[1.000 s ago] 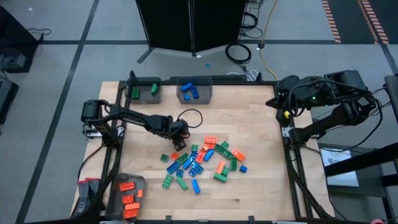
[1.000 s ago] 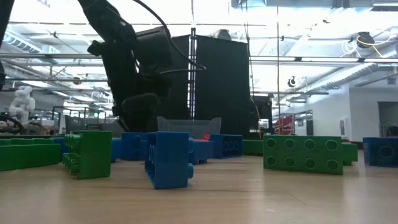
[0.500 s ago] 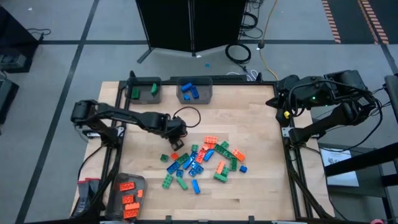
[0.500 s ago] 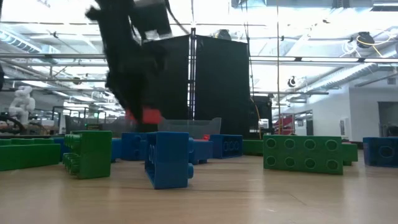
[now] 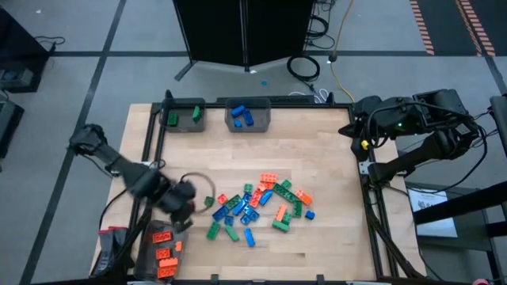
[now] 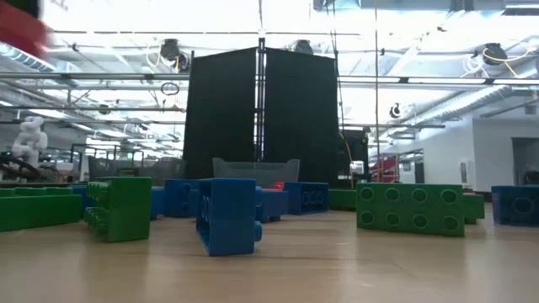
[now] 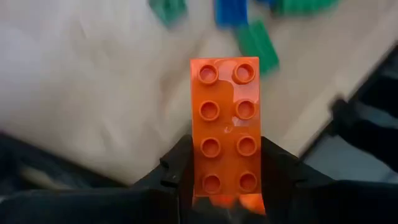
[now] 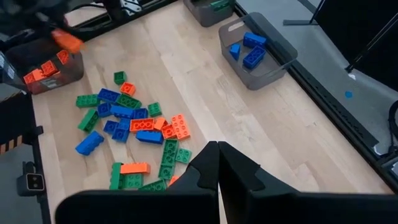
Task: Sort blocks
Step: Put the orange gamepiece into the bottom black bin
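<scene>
The loose blocks [image 5: 257, 204] lie in a pile of orange, green and blue bricks at mid-table, also seen in the right wrist view [image 8: 134, 127] and up close in the low view [image 6: 227, 215]. My left gripper [image 5: 182, 207] hangs over the table's near left part, just beyond the bin of orange bricks [image 5: 162, 247], and is shut on an orange two-by-four brick [image 7: 224, 124]. That brick shows as an orange blur at the low view's top left corner [image 6: 21, 25]. My right gripper [image 8: 217, 152] is shut and waits at the table's right edge [image 5: 366, 134]. My left gripper pinches the orange brick between its two fingers [image 7: 177, 168], one on each long side, near the brick's end closest to the wrist [image 7: 225, 180]. The studded face is turned toward the wrist camera. The brick is lifted clear of the table, and its free end sticks out past the fingertips.
A bin with green bricks [image 5: 184, 116] and a bin with blue bricks [image 5: 247, 115] stand at the far edge. The orange bin sits at the near left corner [image 8: 53, 65]. Bare wood lies between the pile and the far bins and right of the pile.
My left gripper rose from the pile's left edge with the orange brick in its fingers. It then swung toward the table's near left corner, toward the orange bin. The brick came off the table and left the low view's middle. The pile stayed put.
</scene>
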